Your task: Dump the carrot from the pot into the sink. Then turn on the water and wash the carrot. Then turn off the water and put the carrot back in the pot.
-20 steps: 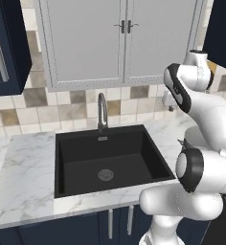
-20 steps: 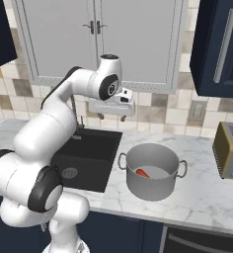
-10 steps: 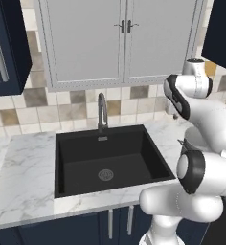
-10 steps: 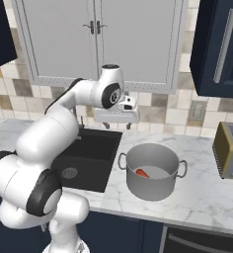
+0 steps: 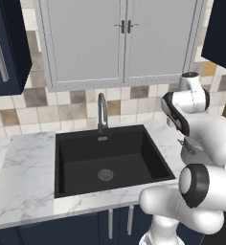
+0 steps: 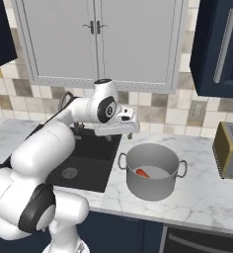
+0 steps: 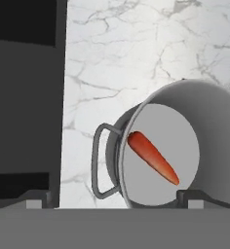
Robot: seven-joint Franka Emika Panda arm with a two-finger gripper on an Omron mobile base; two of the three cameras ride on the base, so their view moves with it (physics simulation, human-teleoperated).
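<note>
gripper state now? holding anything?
Gripper: open, fingers spread wide, holding nothing; it hovers above the pot, with the carrot lying inside.

the pot (image 6: pixel 152 173) stands open-topped on the surface (image 6: pixel 207 197), just right of the sink (image 6: pixel 84 163), so its mouth is free from above. the gripper (image 6: pixel 119 132) hangs with jaws wide over the pot's left rim. bare surface shows between pot and sink. right of the pot a toaster (image 6: pixel 230 150) blocks. left of the pot, behind the sink, the faucet (image 5: pixel 102 112) rises.
</note>
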